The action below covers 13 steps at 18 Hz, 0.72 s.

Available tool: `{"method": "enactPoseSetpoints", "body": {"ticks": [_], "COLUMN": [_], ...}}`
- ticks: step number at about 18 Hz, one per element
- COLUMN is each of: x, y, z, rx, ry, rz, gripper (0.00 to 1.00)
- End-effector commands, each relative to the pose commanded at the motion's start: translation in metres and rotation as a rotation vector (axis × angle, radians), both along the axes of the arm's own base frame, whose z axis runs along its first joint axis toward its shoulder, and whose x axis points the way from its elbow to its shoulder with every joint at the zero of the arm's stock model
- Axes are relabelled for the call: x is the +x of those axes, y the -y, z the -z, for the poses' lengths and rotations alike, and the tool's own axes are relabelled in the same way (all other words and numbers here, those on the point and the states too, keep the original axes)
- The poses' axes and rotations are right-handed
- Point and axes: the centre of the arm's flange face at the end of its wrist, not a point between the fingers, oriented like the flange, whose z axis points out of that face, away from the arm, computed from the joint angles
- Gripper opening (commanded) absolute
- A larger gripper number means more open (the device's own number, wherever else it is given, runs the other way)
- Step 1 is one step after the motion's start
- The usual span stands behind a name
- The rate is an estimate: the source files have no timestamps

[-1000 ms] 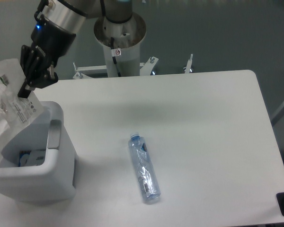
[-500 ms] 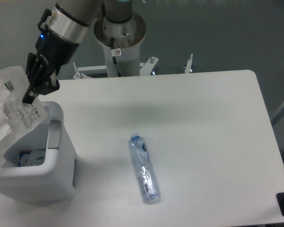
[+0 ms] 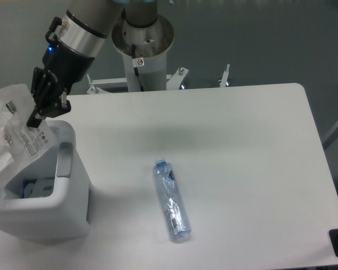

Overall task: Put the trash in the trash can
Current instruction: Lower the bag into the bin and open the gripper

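Crinkled clear plastic bag pinched by closed gripper, held over rim of white trash can at worktop's left edge, crushed blue-capped bottle laid flat mid-worktop, near front edge.

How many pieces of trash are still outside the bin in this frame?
2: the crushed bottle lies on the table, and the plastic bag hangs over the trash can at the gripper. Something already lies inside the can.
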Motion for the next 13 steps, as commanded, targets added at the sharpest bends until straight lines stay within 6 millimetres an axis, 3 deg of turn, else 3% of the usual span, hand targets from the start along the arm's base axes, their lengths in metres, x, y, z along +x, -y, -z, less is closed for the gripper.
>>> {"method": "enactPoseSetpoints", "body": {"ticks": [13], "x": [0.017], "y": [-0.005], "z": [0.019], "rx": [-0.057], "ry": [0.044], "rz": [0.031], "gripper": [0.0]}}
